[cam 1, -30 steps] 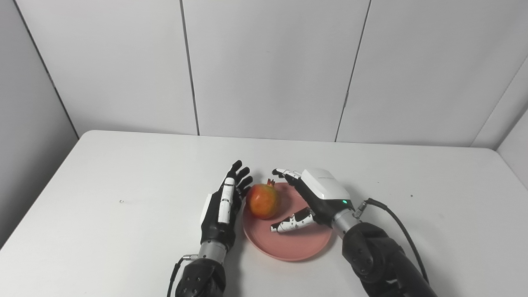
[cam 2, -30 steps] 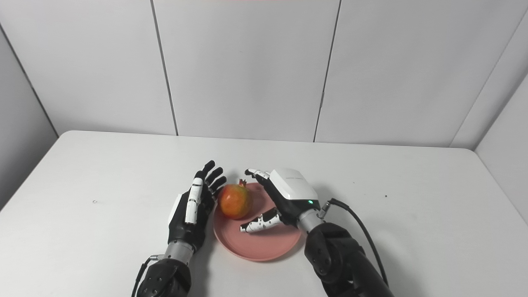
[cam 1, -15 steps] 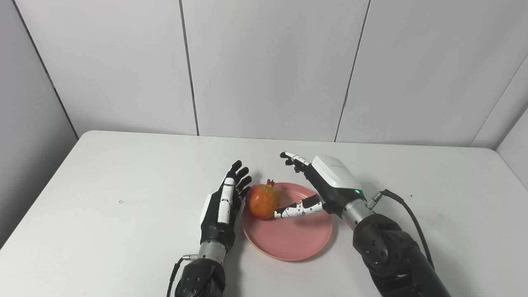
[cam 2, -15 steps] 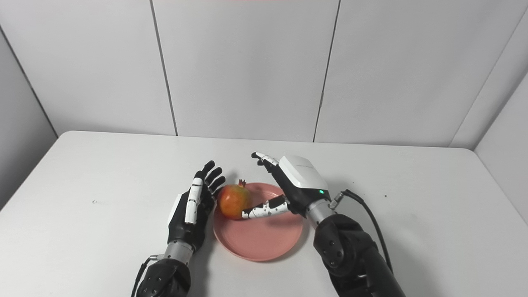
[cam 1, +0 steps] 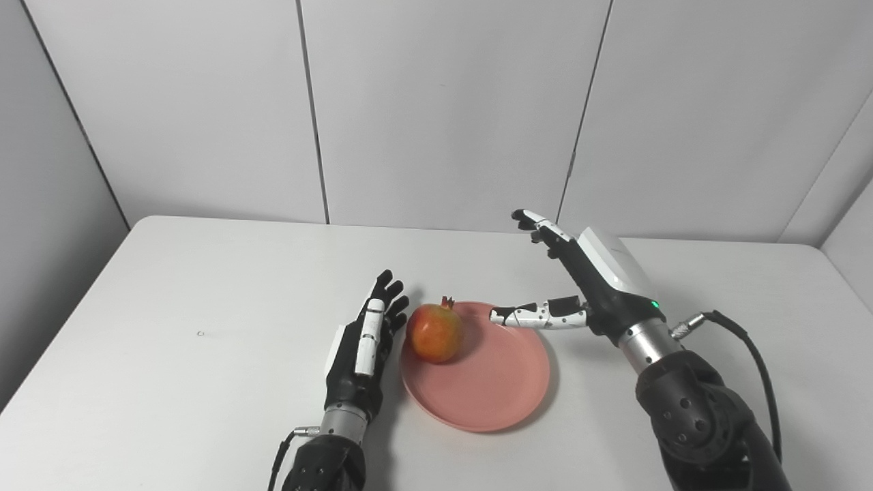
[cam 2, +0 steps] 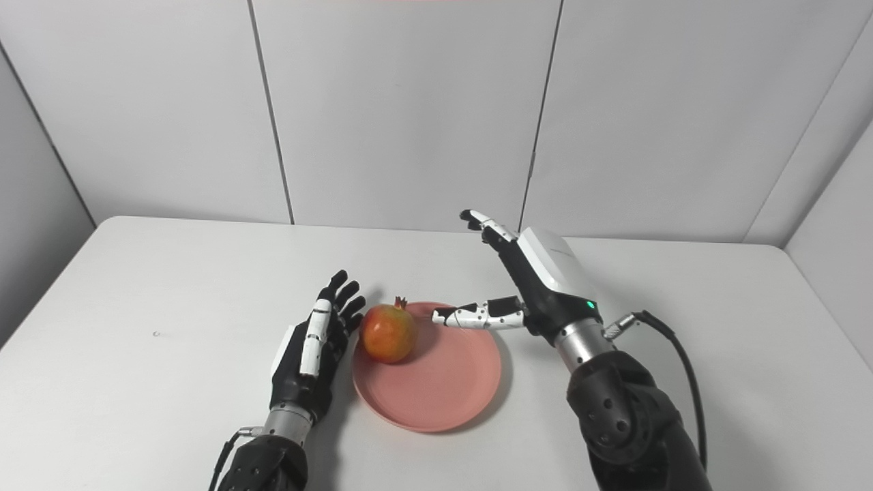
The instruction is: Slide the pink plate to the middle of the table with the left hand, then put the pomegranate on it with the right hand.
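Note:
A pink plate lies on the white table near the middle front. A red-orange pomegranate rests on the plate's left part, crown up. My left hand is open, fingers straight, on the table just left of the plate and the fruit, holding nothing. My right hand is open and empty, raised above the table to the right of the plate's far edge, with its thumb reaching over the rim. The plate and pomegranate also show in the right eye view.
Grey wall panels stand behind the table's far edge. A black cable runs from my right wrist over the table at the right. A tiny speck lies on the table at the left.
My right hand has moved away from the pomegranate and lifted up and back to the right. The fruit stays on the plate. My left hand has drawn back slightly toward me.

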Robot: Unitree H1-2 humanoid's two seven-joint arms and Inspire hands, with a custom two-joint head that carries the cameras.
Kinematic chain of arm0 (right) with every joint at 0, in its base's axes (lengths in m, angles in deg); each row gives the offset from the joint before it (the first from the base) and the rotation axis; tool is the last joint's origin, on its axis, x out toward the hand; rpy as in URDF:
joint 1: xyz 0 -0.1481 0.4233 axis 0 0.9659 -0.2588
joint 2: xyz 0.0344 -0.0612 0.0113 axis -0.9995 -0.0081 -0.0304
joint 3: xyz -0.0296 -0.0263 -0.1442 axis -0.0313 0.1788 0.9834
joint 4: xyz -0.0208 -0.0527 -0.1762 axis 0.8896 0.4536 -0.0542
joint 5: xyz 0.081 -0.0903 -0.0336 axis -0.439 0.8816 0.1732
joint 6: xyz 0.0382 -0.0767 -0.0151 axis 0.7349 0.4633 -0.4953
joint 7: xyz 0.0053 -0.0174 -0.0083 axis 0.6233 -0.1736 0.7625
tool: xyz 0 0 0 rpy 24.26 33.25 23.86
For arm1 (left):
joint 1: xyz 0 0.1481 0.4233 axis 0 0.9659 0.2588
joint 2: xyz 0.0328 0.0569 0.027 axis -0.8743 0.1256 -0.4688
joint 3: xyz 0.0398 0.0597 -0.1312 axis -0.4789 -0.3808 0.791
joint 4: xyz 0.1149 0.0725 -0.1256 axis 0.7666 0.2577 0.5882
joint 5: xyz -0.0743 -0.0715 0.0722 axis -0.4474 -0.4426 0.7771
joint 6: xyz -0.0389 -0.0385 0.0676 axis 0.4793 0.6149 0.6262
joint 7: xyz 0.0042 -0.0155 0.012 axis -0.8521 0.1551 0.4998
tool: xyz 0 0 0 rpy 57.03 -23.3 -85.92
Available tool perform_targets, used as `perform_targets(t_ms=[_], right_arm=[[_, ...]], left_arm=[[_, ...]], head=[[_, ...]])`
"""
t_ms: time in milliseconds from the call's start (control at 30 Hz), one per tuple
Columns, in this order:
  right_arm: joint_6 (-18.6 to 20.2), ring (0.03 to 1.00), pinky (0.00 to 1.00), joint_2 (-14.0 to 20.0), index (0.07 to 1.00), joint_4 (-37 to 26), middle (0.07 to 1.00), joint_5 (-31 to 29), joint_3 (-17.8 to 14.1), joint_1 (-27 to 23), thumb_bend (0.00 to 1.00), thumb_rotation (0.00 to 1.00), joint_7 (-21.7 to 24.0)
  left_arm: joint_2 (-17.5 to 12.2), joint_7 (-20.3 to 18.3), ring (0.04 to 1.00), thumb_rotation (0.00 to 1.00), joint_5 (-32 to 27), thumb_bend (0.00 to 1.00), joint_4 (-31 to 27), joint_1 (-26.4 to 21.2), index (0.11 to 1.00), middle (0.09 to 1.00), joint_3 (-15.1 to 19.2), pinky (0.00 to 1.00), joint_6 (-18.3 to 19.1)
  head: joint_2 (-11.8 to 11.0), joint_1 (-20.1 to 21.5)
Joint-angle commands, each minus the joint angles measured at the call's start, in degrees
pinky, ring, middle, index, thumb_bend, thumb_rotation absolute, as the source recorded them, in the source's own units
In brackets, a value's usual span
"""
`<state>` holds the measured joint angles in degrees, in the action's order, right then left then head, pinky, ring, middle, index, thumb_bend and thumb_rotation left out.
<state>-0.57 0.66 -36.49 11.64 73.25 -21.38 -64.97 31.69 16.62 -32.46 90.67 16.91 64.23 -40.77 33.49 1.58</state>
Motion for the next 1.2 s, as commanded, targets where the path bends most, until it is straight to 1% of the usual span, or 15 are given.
perform_targets(t_ms=[0, 33, 67, 133, 233, 267, 333, 400, 533, 667, 767, 833, 900, 1067, 1167], right_arm=[[-0.5, 0.843, 0.76, -1.3, 0.893, -1.9, 0.879, -2.0, -2.1, 0.5, 0.98, 0.56, -3.5], [-0.7, 0.856, 0.77, -2.1, 0.903, -1.9, 0.892, -3.1, -2.9, 1.6, 0.94, 0.62, -4.6], [-1.2, 0.857, 0.77, -2.8, 0.904, -1.8, 0.893, -4.4, -3.7, 2.9, 0.94, 0.63, -5.8], [-2.1, 0.872, 0.79, -3.5, 0.911, -1.6, 0.904, -6.0, -4.6, 4.4, 0.9, 0.72, -7.4], [-3.6, 0.873, 0.8, -4.2, 0.911, -1.2, 0.907, -7.9, -5.3, 6.2, 0.85, 0.86, -9.5], [-3.8, 0.876, 0.8, -4.8, 0.911, -1.0, 0.906, -9.2, -5.7, 7.3, 0.79, 0.94, -10.2], [-4.7, 0.877, 0.81, -6.2, 0.915, -0.5, 0.908, -12.9, -6.5, 9.4, 0.74, 0.98, -11.3], [-5.4, 0.902, 0.85, -7.8, 0.929, 0.1, 0.928, -18.0, -7.9, 10.9, 0.67, 1.0, -11.7], [-5.2, 0.944, 0.89, -10.2, 0.958, 1.7, 0.965, -25.3, -9.3, 12.8, 0.66, 1.0, -12.0], [-8.5, 0.986, 0.96, -11.7, 0.997, 4.7, 0.998, -33.3, -10.5, 14.2, 0.55, 1.0, -11.2], [-9.5, 0.991, 0.97, -12.0, 1.0, 5.8, 1.0, -35.1, -10.1, 14.5, 0.5, 1.0, -11.2], [-9.7, 0.999, 0.98, -12.2, 1.0, 6.6, 1.0, -35.9, -9.7, 14.8, 0.35, 1.0, -11.3], [-9.7, 0.992, 0.97, -12.4, 1.0, 7.0, 1.0, -36.0, -9.3, 15.0, 0.29, 1.0, -11.7], [-10.7, 0.996, 0.98, -13.1, 1.0, 8.2, 1.0, -36.6, -9.0, 15.3, 0.28, 1.0, -12.2], [-10.7, 0.996, 0.99, -13.2, 1.0, 8.3, 1.0, -37.2, -9.2, 15.2, 0.27, 1.0, -12.4]], left_arm=[[-0.3, -0.6, 0.952, 1.0, 0.8, 0.43, -2.1, -0.9, 0.962, 0.973, -0.6, 0.96, -0.7], [-0.5, -0.7, 0.965, 1.0, 1.0, 0.43, -2.6, -0.8, 0.976, 0.987, -0.8, 0.98, -0.7], [-0.8, -0.6, 0.967, 1.0, 1.6, 0.43, -3.1, -0.8, 0.978, 0.988, -1.1, 0.98, -0.6], [-1.1, -0.5, 0.974, 1.0, 2.4, 0.44, -3.9, -0.7, 0.99, 0.996, -1.5, 0.99, -0.3], [-1.5, -0.6, 0.984, 1.0, 3.3, 0.43, -4.7, -0.5, 0.999, 1.0, -1.9, 1.0, 0.1], [-1.8, -0.7, 0.99, 1.0, 3.4, 0.43, -4.9, -0.4, 1.0, 1.0, -2.0, 1.0, 0.0], [-2.3, -1.0, 0.995, 1.0, 3.4, 0.44, -5.1, -0.2, 1.0, 1.0, -2.2, 1.0, -0.2], [-2.6, -1.1, 0.998, 1.0, 3.6, 0.43, -5.3, -0.1, 1.0, 1.0, -2.4, 1.0, -0.3], [-3.3, -1.6, 1.0, 1.0, 3.8, 0.44, -5.2, 0.3, 1.0, 1.0, -2.6, 1.0, -0.7], [-3.8, -1.9, 1.0, 1.0, 3.9, 0.44, -5.4, 0.8, 1.0, 1.0, -2.8, 1.0, -0.8], [-4.2, -2.4, 1.0, 1.0, 3.5, 0.44, -5.3, 1.0, 1.0, 1.0, -3.0, 1.0, -1.2], [-4.6, -3.0, 1.0, 1.0, 3.2, 0.43, -4.8, 1.2, 1.0, 1.0, -3.3, 1.0, -2.1], [-4.6, -3.3, 1.0, 1.0, 3.2, 0.43, -4.7, 1.3, 1.0, 1.0, -3.3, 1.0, -2.4], [-4.7, -4.0, 1.0, 1.0, 3.2, 0.44, -4.1, 1.5, 1.0, 1.0, -3.4, 1.0, -2.7], [-4.6, -4.2, 1.0, 1.0, 3.4, 0.44, -4.8, 1.7, 1.0, 1.0, -3.7, 1.0, -1.4]], head=[[0.1, -0.1], [0.0, 0.0], [-0.1, 0.1], [-0.1, 0.3], [-0.1, 0.3], [-0.2, 0.7], [-0.3, 1.0], [-0.3, 1.0], [-0.6, 1.5], [-0.8, 2.2], [-1.0, 2.7], [-1.0, 2.7], [-1.0, 2.7], [-0.9, 2.4], [-1.0, 2.2]])
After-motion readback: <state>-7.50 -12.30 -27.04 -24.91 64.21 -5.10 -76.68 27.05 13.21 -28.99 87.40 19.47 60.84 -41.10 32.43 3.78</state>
